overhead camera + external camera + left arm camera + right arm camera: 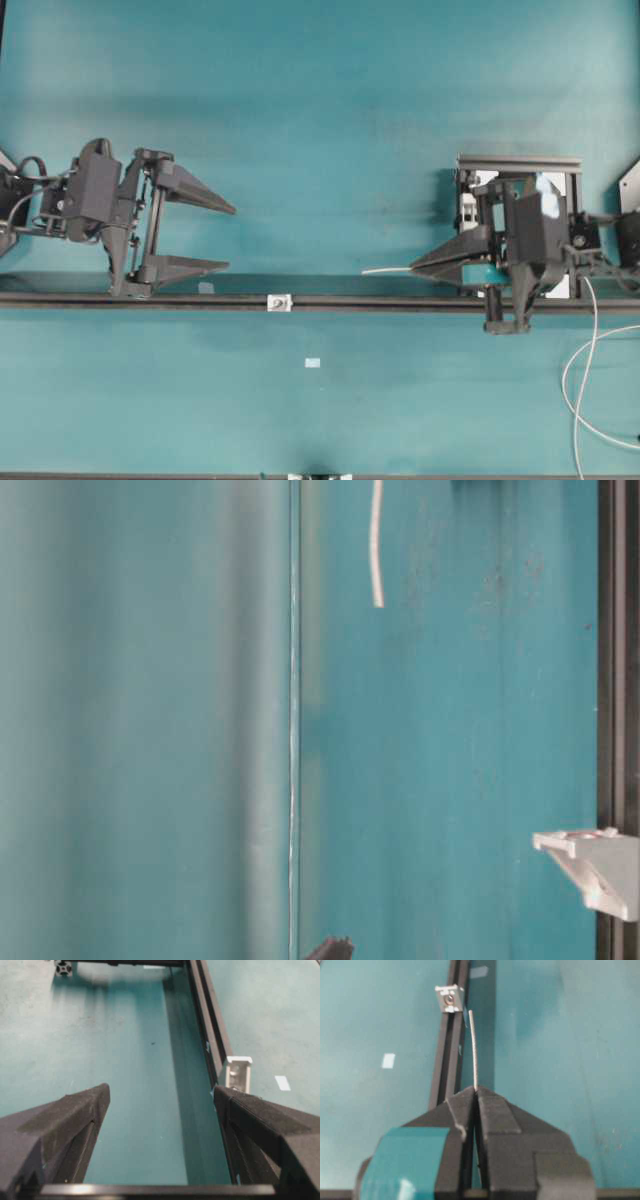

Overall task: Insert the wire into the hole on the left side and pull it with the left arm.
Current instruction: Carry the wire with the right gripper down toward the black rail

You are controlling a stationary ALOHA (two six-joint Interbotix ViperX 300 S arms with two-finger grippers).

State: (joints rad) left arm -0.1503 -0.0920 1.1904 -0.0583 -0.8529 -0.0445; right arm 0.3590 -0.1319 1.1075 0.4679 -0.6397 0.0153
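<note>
The wire (385,270) is thin and pale, and its straight free end sticks out leftward from my right gripper (418,267), which is shut on it. In the right wrist view the wire (474,1050) leaves the shut right gripper (476,1091), its tip just right of and short of the hole (449,998). The hole (279,302) is a small white block with a dark opening on the black rail (400,303). My left gripper (228,238) stands open left of the block with nothing between its fingers. From the left wrist, the left gripper (160,1095) is open and the block (238,1072) sits just past its right finger.
The wire's slack (590,380) loops at the right edge. A pale tape rectangle (312,362) lies on the teal table in front of the rail. A metal frame (518,162) stands behind the right arm. In the table-level view the wire tip (378,598) hangs well apart from the block (595,865).
</note>
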